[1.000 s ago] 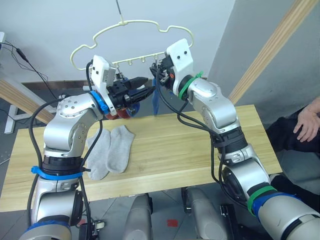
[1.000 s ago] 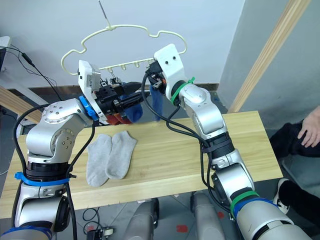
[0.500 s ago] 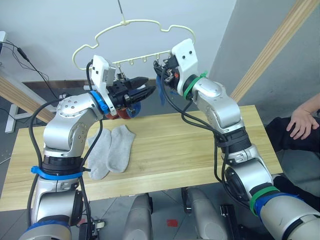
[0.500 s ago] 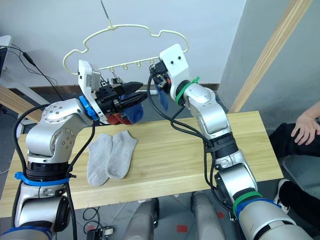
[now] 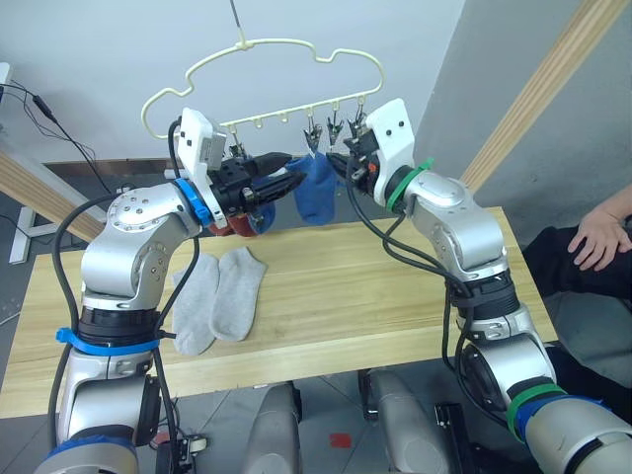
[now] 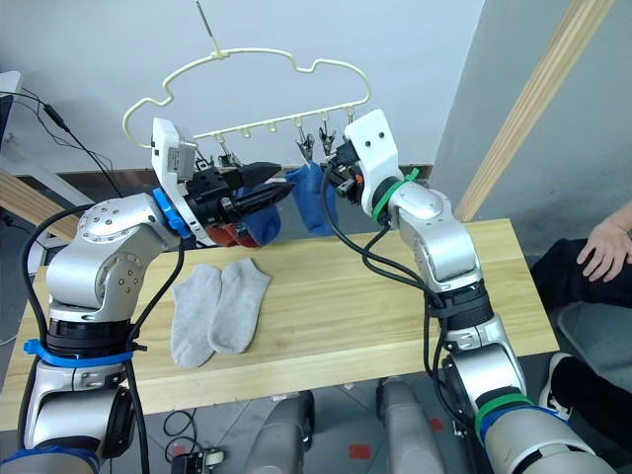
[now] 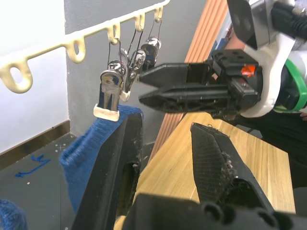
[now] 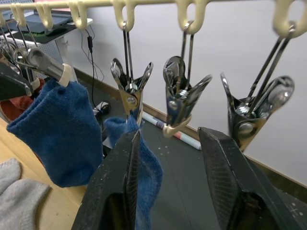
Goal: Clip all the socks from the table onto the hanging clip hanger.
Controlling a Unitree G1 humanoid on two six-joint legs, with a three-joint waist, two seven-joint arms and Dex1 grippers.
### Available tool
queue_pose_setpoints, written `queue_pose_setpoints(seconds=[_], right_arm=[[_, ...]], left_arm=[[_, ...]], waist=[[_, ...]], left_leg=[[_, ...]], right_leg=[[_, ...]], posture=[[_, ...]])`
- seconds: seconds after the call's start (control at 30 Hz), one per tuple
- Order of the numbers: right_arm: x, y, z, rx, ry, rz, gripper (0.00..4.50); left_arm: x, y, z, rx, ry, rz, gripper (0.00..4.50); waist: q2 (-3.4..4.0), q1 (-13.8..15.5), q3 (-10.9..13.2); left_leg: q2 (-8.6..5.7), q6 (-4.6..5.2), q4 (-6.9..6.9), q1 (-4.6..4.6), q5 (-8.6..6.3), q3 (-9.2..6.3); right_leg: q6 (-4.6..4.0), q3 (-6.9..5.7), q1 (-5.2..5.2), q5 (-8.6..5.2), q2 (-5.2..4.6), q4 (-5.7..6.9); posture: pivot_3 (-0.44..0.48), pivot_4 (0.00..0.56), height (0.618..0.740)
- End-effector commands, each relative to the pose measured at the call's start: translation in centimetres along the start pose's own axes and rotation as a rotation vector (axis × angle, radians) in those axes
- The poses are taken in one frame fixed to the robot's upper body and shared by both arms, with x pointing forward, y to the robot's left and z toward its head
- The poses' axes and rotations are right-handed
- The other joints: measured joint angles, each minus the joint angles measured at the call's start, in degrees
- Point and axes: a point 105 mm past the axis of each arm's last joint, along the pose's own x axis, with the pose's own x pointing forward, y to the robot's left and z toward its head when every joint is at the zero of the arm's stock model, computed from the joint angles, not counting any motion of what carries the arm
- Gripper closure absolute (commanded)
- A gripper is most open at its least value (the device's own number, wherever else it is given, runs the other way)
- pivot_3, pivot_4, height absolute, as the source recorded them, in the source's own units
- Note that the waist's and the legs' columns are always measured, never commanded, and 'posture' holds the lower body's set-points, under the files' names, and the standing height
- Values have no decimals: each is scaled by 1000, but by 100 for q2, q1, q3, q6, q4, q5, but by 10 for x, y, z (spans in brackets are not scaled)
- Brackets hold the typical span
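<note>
Farthest to the left of the clip hanger, and below it, two light grey socks lie side by side, touching, on the pale wood table. Just under the hanger's left end, the left gripper is raised with its two black fingers spread apart and nothing between them; its tips point toward the middle of the hanger's clip row. Behind that gripper, still under the left part of the hanger, a rust red sock and a blue sock hang from clips. Under the middle of the hanger a second blue sock hangs from a small metal clip, which grips its top edge. To the right of that clip along the bar hang empty clips. Below the hanger's right end, the right gripper is held close beside the hanging blue sock, its fingers parted and empty. Far to the right of the hanger, past the table's end, a person's hand rests on a dark trouser leg.
</note>
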Motion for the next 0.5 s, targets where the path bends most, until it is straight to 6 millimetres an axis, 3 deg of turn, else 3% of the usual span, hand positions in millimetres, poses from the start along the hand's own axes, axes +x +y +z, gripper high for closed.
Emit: queue_pose_setpoints(seconds=[0.03,0.37,0.5], right_arm=[[3,1,19,-41,-59,-16,2539],[17,-1,27,-54,-93,-63,2539],[19,1,28,-53,-100,-57,3002]], left_arm=[[-2,1,13,47,-35,3,2648],[-1,3,15,54,-41,6,2648],[-1,3,15,54,-41,4,2612]], waist=[[0,0,0],[0,3,0],[0,4,0]], left_leg=[[0,0,1,0,0,0],[-2,0,1,-2,0,1],[-1,-1,1,-4,0,0]], right_leg=[[0,0,0,0,0,0],[0,0,-1,0,-1,-1],[0,-1,-1,0,-2,-2]], posture=[[-66,356,740],[-62,346,740],[-62,346,740]])
